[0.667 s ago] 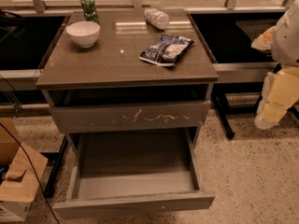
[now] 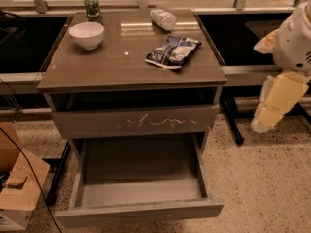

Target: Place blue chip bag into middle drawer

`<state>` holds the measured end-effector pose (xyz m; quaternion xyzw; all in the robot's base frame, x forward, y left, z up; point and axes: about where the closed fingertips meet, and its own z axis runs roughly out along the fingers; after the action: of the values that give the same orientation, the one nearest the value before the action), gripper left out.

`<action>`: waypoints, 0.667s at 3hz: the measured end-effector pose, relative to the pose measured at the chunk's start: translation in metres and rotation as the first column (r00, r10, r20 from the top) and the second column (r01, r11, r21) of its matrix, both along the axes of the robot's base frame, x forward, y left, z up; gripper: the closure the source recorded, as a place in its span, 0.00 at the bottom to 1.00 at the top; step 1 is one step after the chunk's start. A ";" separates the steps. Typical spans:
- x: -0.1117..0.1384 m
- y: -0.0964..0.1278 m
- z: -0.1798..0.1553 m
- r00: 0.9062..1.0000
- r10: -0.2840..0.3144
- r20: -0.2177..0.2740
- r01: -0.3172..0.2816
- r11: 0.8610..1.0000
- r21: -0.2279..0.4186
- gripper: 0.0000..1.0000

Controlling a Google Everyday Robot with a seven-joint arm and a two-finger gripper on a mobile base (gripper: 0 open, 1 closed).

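Note:
The blue chip bag (image 2: 172, 51) lies flat on the cabinet top (image 2: 121, 67), right of centre. The middle drawer (image 2: 141, 211) is pulled out below the scratched drawer front (image 2: 136, 122); its grey-brown inside holds nothing. My gripper (image 2: 272, 106) hangs at the right of the cabinet, beside its right edge, higher than the cabinet top. It is clear of both the bag and the drawer, and nothing shows in it.
A white bowl (image 2: 86, 35) and a green can (image 2: 92, 8) stand at the back left of the top. A clear plastic bottle (image 2: 163, 18) lies at the back centre. A cardboard box (image 2: 17, 188) and cables are on the floor at the left. Dark table legs (image 2: 231, 120) stand behind on the right.
My arm at the right has shifted slightly left toward the cabinet. The bag, the bowl and the drawers have not moved.

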<state>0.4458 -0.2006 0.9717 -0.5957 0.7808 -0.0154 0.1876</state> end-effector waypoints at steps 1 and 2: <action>0.023 0.024 -0.011 0.999 0.013 0.034 -0.017 0.994 0.105 0.00; 0.023 0.024 -0.011 0.999 0.013 0.035 -0.017 0.994 0.105 0.00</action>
<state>0.4688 -0.1761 0.9608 -0.5905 0.7727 0.0169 0.2320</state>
